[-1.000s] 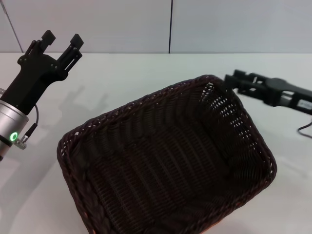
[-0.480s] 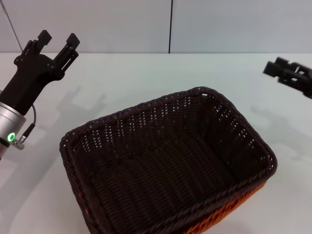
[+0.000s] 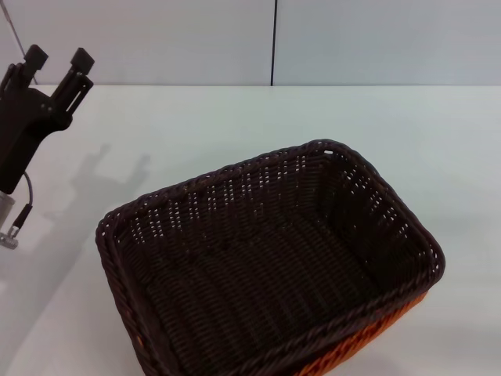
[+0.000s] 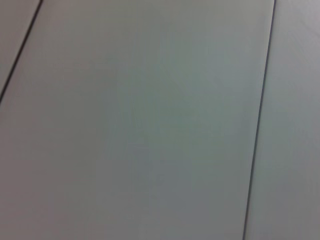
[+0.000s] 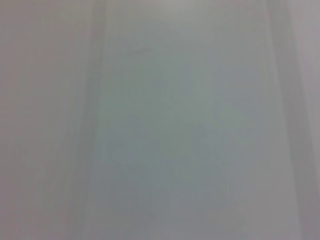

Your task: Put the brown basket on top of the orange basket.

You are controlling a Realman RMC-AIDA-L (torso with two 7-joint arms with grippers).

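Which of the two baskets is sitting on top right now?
The brown basket: its dark weave fills the view, nested over the orange basket, which shows only as a strip beneath its near rim.

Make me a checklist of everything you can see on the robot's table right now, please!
Surface: plain white tabletop, bare apart from the baskets.
Job's things: rectangular dark brown woven basket sits nested on top of the bright orange woven basket; only a strip of orange shows under its near right edge.
Clutter: nothing seen.
Grippers: black left gripper raised at the far left edge, fingers apart, holding nothing, well clear of the baskets. Right gripper not in view.
Cables: thin dark cable with a small plug hanging below the left arm.
Surroundings: pale grey wall panels behind the table, with a dark vertical seam. Both wrist views show only pale panels.
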